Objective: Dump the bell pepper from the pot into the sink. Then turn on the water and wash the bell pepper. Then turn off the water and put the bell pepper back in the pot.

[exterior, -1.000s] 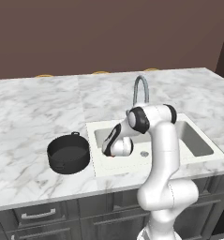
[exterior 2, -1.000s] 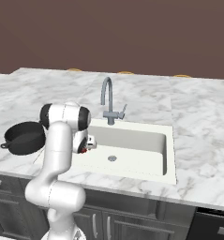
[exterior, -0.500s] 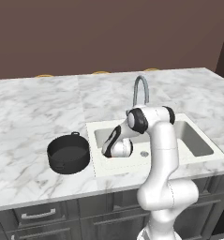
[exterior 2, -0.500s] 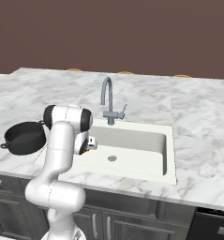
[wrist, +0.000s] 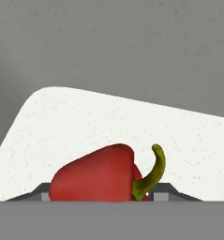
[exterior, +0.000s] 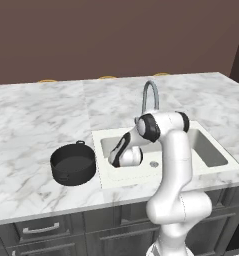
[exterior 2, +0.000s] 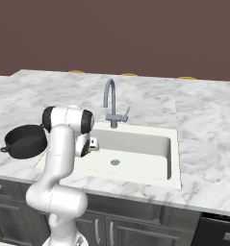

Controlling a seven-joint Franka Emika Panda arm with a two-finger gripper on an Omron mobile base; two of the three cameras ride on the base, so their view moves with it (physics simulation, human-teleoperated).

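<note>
Currently I find the gripper point(wrist: 101, 197) down in the left end of the sink point(exterior: 211, 167), its jaws closed on the bell pepper point(wrist: 97, 176), which lies lengthwise across them, with the pot point(exterior: 73, 164) on the counter further left.
</note>
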